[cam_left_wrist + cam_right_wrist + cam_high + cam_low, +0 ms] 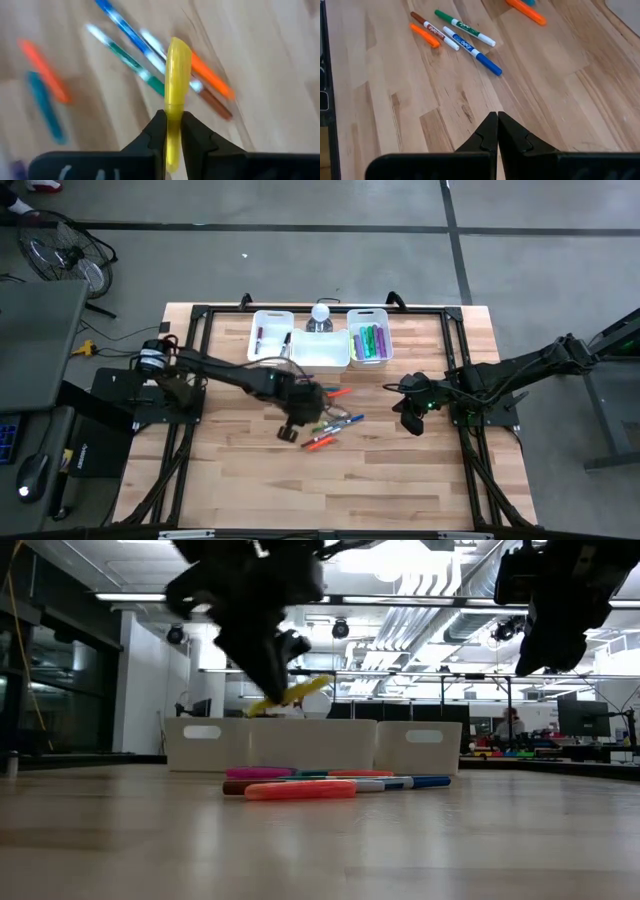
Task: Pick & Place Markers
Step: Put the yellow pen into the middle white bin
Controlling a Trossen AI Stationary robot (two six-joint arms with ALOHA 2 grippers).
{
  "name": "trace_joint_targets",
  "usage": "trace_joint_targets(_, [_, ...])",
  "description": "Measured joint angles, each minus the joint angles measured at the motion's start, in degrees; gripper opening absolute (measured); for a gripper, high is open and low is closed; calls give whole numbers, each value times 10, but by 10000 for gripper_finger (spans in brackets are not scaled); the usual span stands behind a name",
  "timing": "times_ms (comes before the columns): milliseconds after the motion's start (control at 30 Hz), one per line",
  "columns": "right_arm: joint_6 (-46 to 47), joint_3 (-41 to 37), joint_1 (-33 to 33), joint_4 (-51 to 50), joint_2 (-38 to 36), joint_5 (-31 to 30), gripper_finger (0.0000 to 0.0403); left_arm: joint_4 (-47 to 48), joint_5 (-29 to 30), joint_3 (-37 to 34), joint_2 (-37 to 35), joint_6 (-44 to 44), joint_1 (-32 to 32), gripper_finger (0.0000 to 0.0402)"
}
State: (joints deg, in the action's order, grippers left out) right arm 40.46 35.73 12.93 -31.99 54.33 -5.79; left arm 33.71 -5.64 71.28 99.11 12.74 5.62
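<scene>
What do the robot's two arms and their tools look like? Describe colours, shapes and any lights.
Both arms are dark, slim and jointed. The left tool and right tool each end in two black, wedge-shaped fingers on a black bar. A green light glows near the right arm's wrist.

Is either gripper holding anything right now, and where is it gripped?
The left gripper pinches a yellow marker near one end, above the table. The right gripper is shut and empty.
</scene>
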Motion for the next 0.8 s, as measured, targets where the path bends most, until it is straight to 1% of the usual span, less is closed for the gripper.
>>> trace_joint_targets(200, [-15, 0, 0, -1, 0, 0, 0, 24, 38, 86, -2, -23, -46, 32])
trace_joint_targets(367, [-26, 0, 0, -1, 0, 0, 0, 36, 71, 129, -1, -26, -100, 31])
trace_joint_targets(600, [-36, 0, 0, -1, 0, 0, 0, 39, 82, 142, -1, -23, -189, 31])
trace_joint_targets(800, [-58, 0, 0, -2, 0, -7, 0, 50, 77, 142, 14, 6, -250, 31])
